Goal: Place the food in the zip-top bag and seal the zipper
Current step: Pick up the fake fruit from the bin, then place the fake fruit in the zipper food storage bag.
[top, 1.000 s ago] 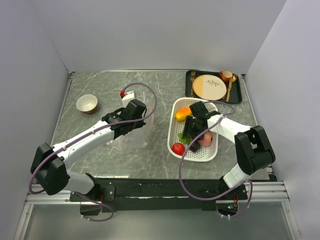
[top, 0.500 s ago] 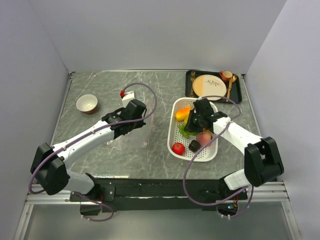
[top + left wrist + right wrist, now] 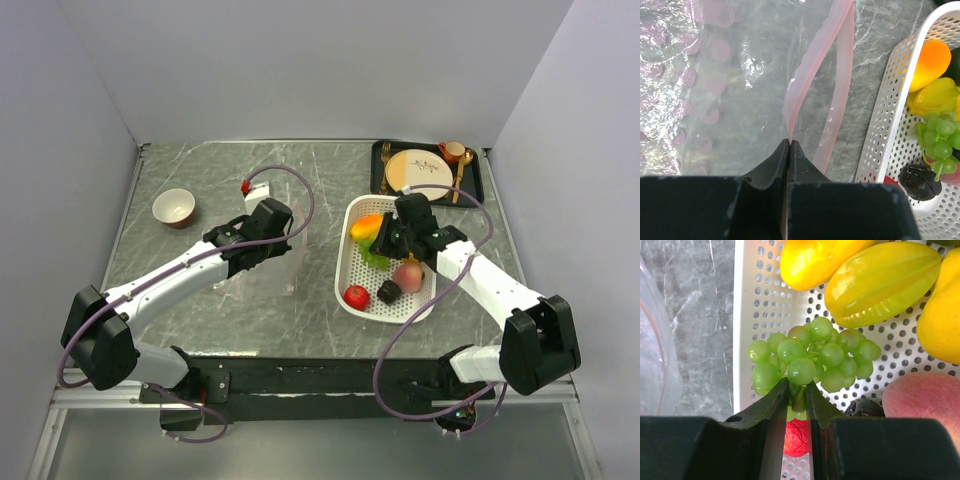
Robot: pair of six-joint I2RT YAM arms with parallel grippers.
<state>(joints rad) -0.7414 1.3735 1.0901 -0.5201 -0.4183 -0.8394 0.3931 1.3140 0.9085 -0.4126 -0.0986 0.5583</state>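
The clear zip-top bag stands on the table left of the white basket. My left gripper is shut on one side of its pale pink zipper, and the mouth gapes. In the basket, my right gripper is shut on the lower part of the green grapes. Around the grapes lie an orange mango, a yellow ridged fruit, a pink peach, a red tomato and a small dark piece.
A small bowl sits at the far left. A dark tray at the back right holds a cream plate, a cup and cutlery. A white box is part of my left gripper.
My right gripper has closed on the grapes and risen. The left gripper has held still on the zipper.
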